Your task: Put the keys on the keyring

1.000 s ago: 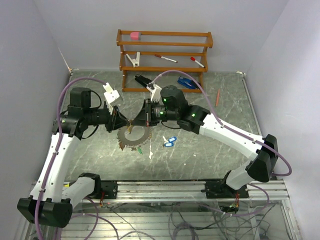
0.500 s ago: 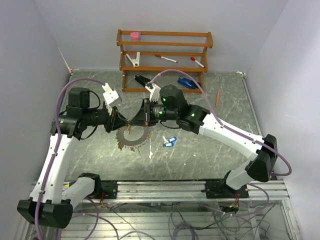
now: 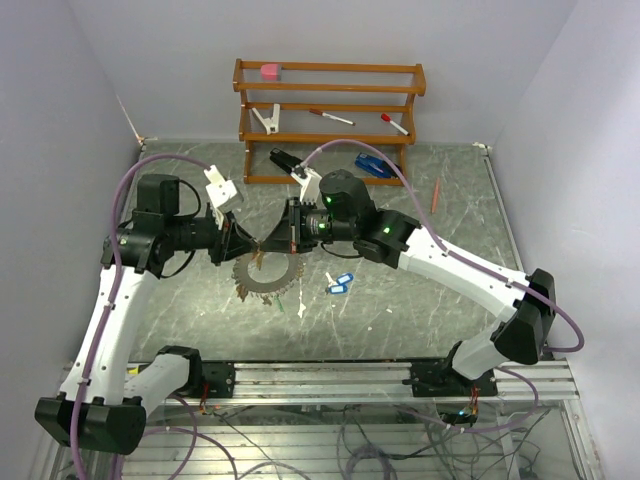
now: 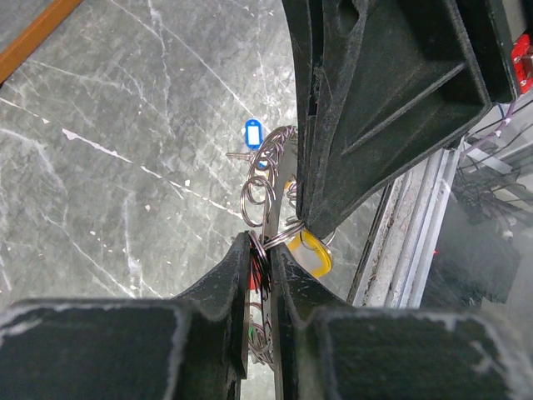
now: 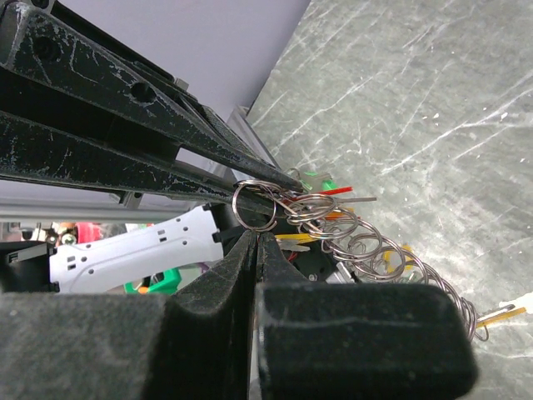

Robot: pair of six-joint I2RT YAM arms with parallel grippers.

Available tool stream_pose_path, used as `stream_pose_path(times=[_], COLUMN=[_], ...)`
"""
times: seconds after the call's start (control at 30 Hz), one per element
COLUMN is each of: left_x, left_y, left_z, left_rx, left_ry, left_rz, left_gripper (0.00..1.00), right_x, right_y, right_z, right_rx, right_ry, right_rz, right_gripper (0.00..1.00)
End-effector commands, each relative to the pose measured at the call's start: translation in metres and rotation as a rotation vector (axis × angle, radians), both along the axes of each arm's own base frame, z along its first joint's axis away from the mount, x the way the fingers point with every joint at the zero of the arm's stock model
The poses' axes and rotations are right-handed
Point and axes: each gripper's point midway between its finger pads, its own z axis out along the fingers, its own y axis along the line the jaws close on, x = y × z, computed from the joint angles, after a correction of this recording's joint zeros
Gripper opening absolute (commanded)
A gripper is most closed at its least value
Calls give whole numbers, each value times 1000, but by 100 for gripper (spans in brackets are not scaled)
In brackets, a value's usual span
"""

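The silvery gear-rimmed keyring (image 3: 262, 278) hangs upright above the table, held at its top between both grippers. My left gripper (image 3: 248, 245) is shut on its rim; in the left wrist view (image 4: 265, 250) the jaws pinch the ring edge-on among several small split rings. My right gripper (image 3: 274, 243) faces it and is shut on one small split ring (image 5: 254, 207) at the rim. A yellow-tagged key (image 4: 310, 252) hangs by the right fingers (image 4: 375, 92). Red, green and orange tags hang on the ring. Two blue-tagged keys (image 3: 340, 283) lie on the table.
A wooden rack (image 3: 330, 110) at the back holds a pink eraser, a white clip and markers. A blue stapler (image 3: 372, 165) and a black tool (image 3: 285, 160) lie before it. An orange pencil (image 3: 436, 193) lies at the right. A green tag hangs at the ring's lower rim.
The keyring has shifted slightly between the grippers. Both grips look unchanged.
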Motion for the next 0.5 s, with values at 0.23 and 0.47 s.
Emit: stream_pose_path(times=[0.23,0.47], left_x=[-6,-10], left_y=[-8,-10], left_z=[16,23], left_rx=[-58,-74], left_ry=[-17,-21], left_rz=[-58,-78], left_gripper=[7,7], right_x=[4,6], right_y=[-13,-15], right_z=[11,7], right_rx=[-1,-13], right_ry=[-23,-22], right_rz=[-62,-76], right_gripper=[0,0])
